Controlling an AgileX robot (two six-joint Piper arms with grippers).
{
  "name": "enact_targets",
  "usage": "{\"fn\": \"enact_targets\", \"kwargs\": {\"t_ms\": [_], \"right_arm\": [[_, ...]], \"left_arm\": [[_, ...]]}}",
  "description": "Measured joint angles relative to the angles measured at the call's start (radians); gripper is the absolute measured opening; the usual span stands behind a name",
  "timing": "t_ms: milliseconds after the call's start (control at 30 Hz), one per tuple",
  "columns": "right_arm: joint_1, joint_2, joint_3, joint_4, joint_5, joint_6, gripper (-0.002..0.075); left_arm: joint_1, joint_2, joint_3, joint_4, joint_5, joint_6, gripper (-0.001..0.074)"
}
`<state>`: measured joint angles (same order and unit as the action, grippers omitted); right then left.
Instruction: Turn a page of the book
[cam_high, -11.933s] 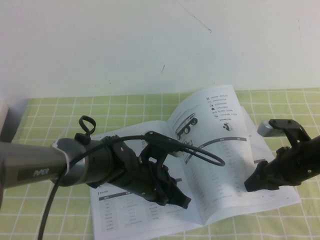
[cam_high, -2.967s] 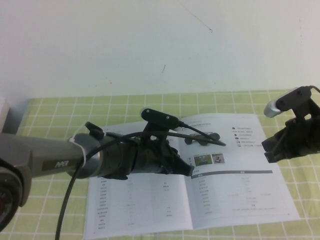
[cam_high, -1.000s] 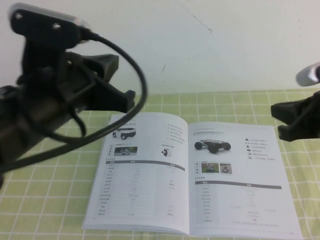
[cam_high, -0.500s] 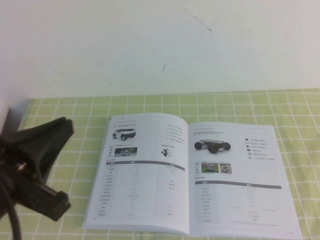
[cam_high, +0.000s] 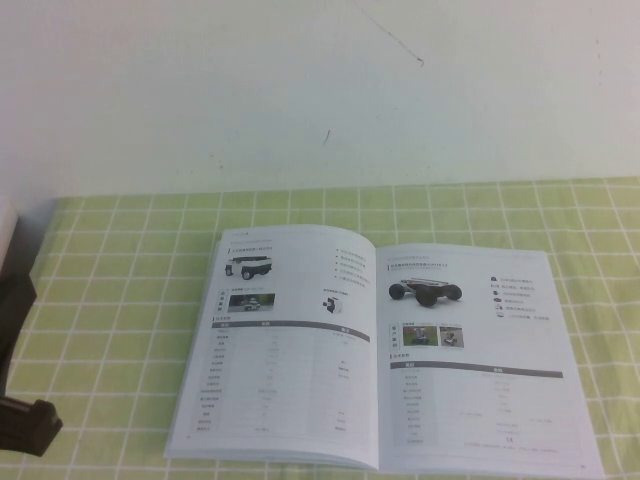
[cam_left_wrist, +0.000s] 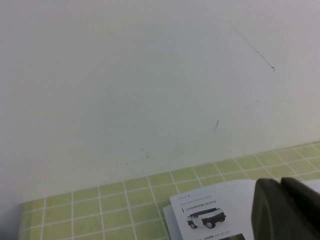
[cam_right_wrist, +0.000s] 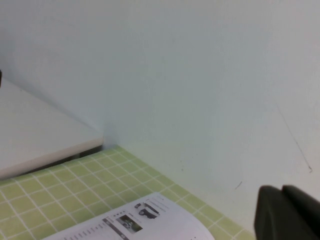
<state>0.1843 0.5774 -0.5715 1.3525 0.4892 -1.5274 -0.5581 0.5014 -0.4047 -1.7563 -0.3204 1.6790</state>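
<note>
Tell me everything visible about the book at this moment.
The book is a thin white booklet with glossy-looking pages, lying open and flat on the green checked cloth. The left page shows a white wheeled vehicle above a table; the right page shows a dark wheeled vehicle, two small photos and a grey-headed table. Nothing touches it. The left gripper and right gripper are pulled back off it, each with jaws shut.

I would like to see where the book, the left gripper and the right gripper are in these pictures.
book (cam_high: 380, 360): high view, on the centre fold.
left gripper (cam_left_wrist: 282, 210): left wrist view, on its dark fingertips, held together.
right gripper (cam_right_wrist: 285, 212): right wrist view, on its dark fingertips, shut, empty.
</note>
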Motion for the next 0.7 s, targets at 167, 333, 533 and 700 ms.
{"fn": "enact_targets", "kwargs": {"t_ms": [167, 333, 533, 700], "right_arm": [[0.000, 0.000, 0.000, -0.008, 0.008, 0.000, -0.0003], [0.000, 0.000, 0.000, -0.028, 0.008, 0.000, -0.0003], [0.000, 0.000, 0.000, -0.063, 0.040, 0.000, -0.0003], [0.000, -0.002, 0.029, -0.081, 0.017, 0.001, -0.0003]], "left_arm": [[0.000, 0.000, 0.000, 0.000, -0.001, 0.002, -0.0004], [0.000, 0.000, 0.000, 0.000, -0.001, 0.007, -0.0004], [0.000, 0.000, 0.000, 0.000, -0.001, 0.007, -0.0004], [0.000, 0.000, 0.000, 0.000, -0.002, 0.007, -0.0004]]}}
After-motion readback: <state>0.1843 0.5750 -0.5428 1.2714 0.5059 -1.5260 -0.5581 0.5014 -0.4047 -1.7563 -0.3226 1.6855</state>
